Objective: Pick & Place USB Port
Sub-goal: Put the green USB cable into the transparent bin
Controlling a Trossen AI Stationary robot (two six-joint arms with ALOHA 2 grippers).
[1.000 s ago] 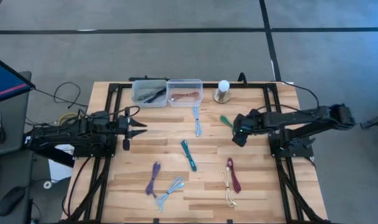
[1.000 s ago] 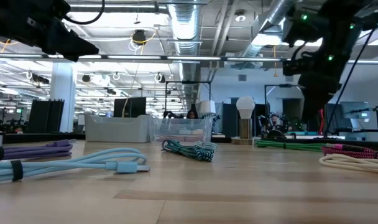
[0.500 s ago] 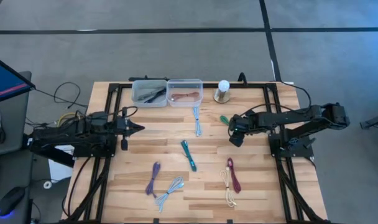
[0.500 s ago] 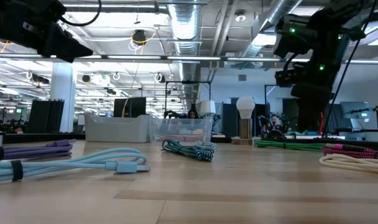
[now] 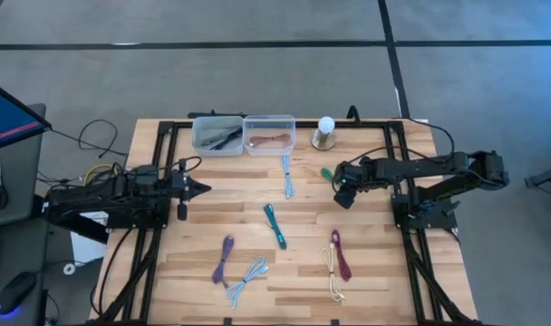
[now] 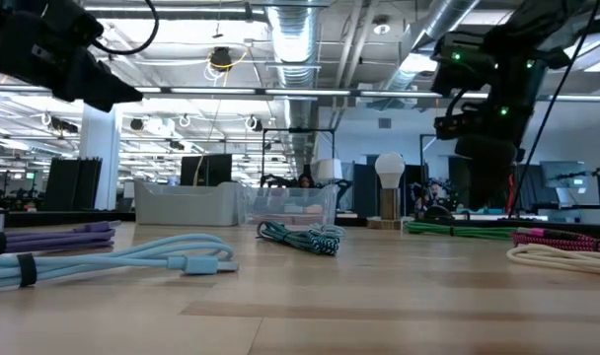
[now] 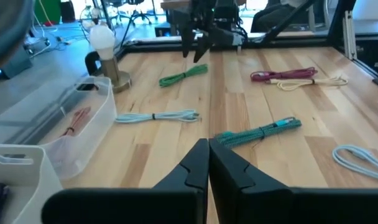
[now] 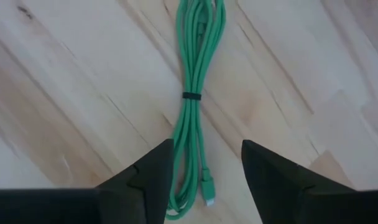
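Observation:
A green USB cable (image 8: pixel 195 99), coiled and bound by a black tie, lies on the wooden table (image 5: pixel 384 272) right of centre, where the high view also shows the cable (image 5: pixel 328 175). My right gripper (image 8: pixel 204 168) hangs open just above it, pointing steeply down. Its two fingers stand on either side of the cable's plug end without touching. My left gripper (image 5: pixel 203 188) is shut and level over the table's left side, holding nothing; its own wrist view shows the shut gripper (image 7: pixel 207 163).
A grey bin (image 5: pixel 217 134) and a clear bin (image 5: pixel 269 133) with cables stand at the far edge, beside a bulb on a stand (image 5: pixel 324 133). Pale blue (image 5: pixel 287 177), teal (image 5: pixel 275 225), purple (image 5: pixel 225 258), light blue (image 5: pixel 248 276), maroon (image 5: pixel 341 254) and cream (image 5: pixel 331 272) cables lie loose.
My left gripper has shut on nothing. My right gripper has moved a little toward the table's left and far edges, coming down over the green cable.

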